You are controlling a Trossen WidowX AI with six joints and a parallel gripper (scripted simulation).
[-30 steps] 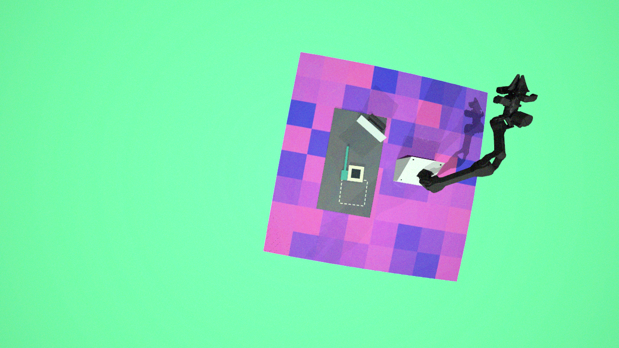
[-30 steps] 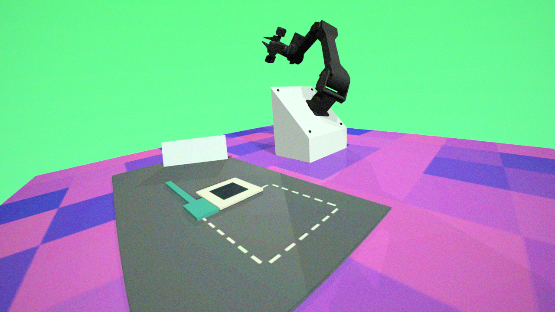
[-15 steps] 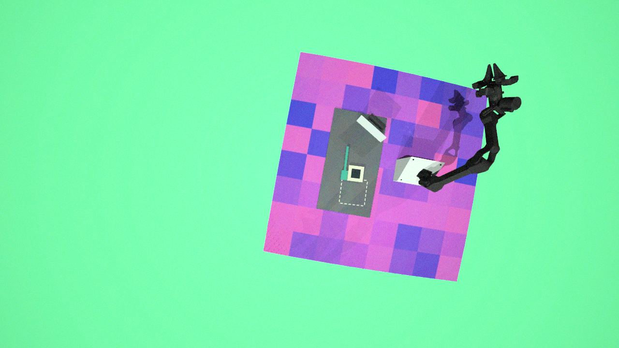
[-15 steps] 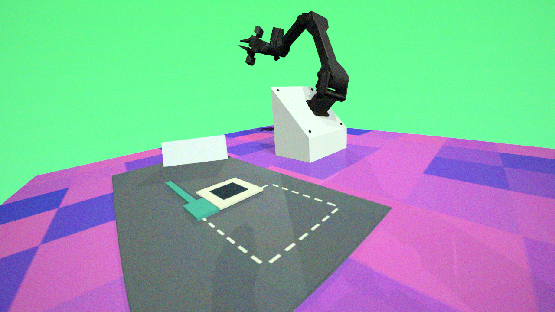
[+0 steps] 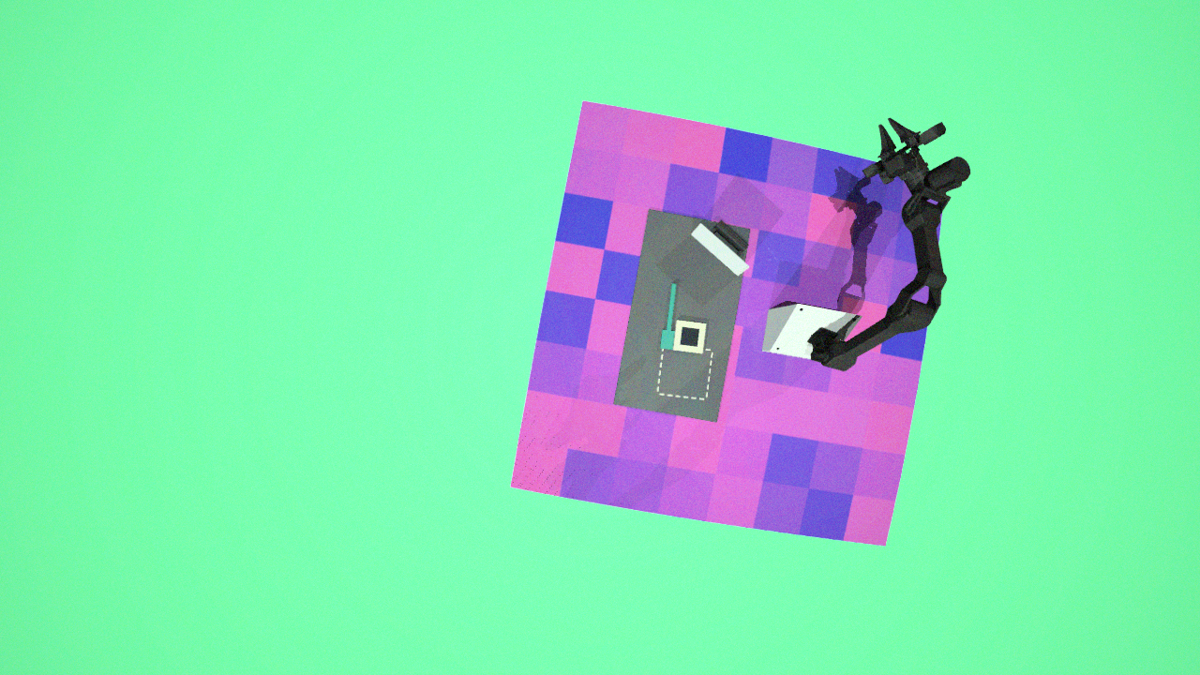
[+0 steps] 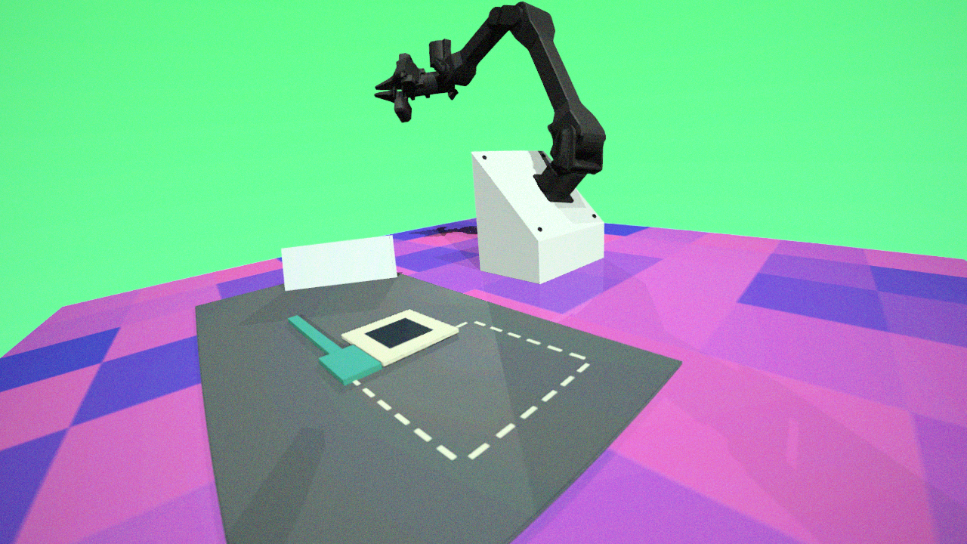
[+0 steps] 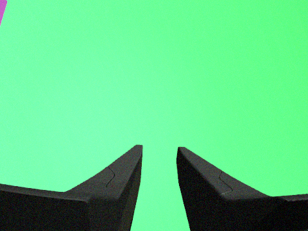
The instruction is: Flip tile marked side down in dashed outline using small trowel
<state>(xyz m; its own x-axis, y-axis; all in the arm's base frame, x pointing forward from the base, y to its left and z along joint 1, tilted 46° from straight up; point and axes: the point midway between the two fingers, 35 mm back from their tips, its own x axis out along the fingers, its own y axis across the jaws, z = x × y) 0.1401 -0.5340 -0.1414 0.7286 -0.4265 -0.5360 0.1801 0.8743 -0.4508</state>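
On the mat [image 5: 663, 388] [image 6: 270, 419], the tile [image 5: 700, 323] [image 6: 396, 352] lies marked side up outside the dashed outline [image 5: 682, 396] [image 6: 528, 412], the trowel [image 5: 667, 338] [image 6: 350, 363] beside it. High and well away, the gripper [image 5: 892, 122] [image 6: 376, 91] [image 7: 159, 153] stands parted, empty; turning and placing remain.
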